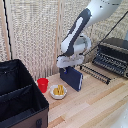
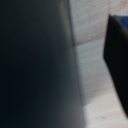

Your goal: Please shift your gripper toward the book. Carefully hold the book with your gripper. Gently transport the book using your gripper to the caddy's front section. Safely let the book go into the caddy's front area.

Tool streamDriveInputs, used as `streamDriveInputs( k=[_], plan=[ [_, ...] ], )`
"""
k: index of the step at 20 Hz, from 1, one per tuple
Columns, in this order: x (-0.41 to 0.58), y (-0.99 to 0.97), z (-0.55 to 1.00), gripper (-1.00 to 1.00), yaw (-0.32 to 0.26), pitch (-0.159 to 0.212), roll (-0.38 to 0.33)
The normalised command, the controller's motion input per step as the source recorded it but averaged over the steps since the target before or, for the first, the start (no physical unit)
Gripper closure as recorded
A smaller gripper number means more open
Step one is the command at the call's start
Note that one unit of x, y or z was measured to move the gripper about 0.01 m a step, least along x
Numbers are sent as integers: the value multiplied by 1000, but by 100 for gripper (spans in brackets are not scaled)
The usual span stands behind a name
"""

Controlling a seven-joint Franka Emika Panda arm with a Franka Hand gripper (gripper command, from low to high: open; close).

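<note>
The dark navy book point(image 1: 73, 78) stands on edge over the wooden table, its upper edge tucked under my white gripper point(image 1: 68, 67), which is closing on it. Whether its lower corner touches the table I cannot tell. In the wrist view the book point(image 2: 35, 65) fills most of the picture as a blurred dark surface, and one finger shows at the right edge. The black caddy point(image 1: 42, 111) sits at the exterior view's lower left, well apart from the book. A dividing wall splits it, and its front section point(image 1: 17, 107) is the nearer hollow.
A red cup point(image 1: 43, 84) and a small white bowl point(image 1: 58, 91) holding yellow pieces sit between the book and the caddy. A dark toaster oven point(image 1: 113, 53) with a wire rack point(image 1: 98, 74) in front of it stands at the exterior view's right. A woven screen backs the table.
</note>
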Motion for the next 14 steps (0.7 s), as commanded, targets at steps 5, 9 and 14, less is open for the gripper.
streamDriveInputs(
  k=[5, 9, 14],
  plan=[
    [-13, 310, 10, 100, -57, -42, -6],
    [-9, 474, 96, 100, -264, -41, -10],
    [35, 241, 418, 100, -231, 21, 3]
  ],
)
